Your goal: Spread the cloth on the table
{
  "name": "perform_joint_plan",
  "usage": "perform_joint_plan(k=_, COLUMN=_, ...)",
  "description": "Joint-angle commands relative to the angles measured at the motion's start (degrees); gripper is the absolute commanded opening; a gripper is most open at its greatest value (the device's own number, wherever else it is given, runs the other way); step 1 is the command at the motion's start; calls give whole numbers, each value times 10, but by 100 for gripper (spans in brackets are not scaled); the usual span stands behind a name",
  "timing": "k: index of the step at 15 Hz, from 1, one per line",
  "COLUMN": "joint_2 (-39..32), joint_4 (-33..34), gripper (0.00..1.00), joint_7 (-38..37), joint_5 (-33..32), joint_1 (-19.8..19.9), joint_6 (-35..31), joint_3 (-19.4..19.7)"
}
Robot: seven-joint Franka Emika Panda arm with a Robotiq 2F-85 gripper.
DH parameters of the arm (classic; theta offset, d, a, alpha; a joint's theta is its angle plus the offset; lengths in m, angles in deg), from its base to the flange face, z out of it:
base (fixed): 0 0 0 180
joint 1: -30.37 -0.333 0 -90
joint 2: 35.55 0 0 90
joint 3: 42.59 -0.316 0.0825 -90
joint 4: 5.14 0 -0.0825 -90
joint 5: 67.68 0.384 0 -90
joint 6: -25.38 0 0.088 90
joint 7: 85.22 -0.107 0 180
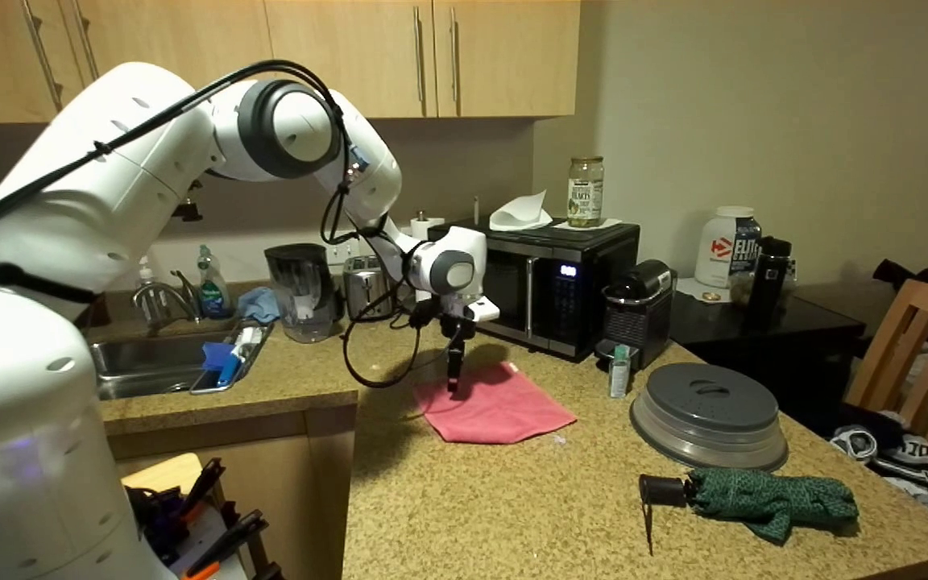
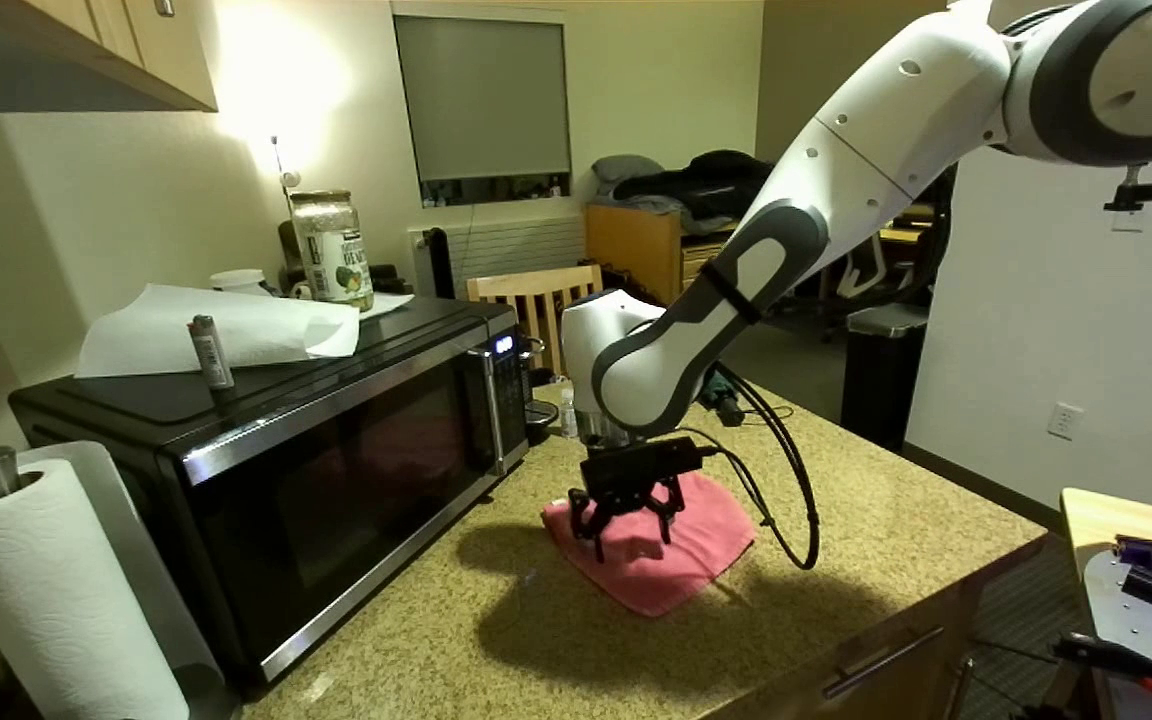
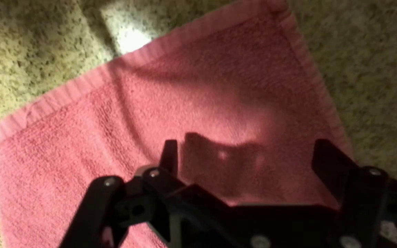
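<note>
Here's the cloth (image 1: 504,411), pink-red w/ a soft nap, lying mostly flat & wholly on the table (image 1: 512,515)! In the wrist view a ribbed hem (image 3: 164,47) runs along two edges, meeting at one cnr, w/ a few low ridges thru the left part & smoother fabric to the right. In an exterior view it's on the far left of the table's broad section, just right of the inner cnr, small pale tag (image 1: 511,367) at its far tip. And the table: tan, speckled, granite-look top, rounded edge, turning left in an L.
</note>
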Motion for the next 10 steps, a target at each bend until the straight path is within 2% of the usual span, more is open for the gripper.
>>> perform_joint_plan(k=1, joint_2=52, joint_4=-61, gripper=100, joint_7=4, joint_5=6, joint_1=-1, joint_6=-22, joint_3=-10)
perform_joint_plan(k=10, joint_2=139, joint_4=-173, gripper=100, joint_7=0, joint_5=24, joint_1=-7, joint_6=-52, joint_3=-41)
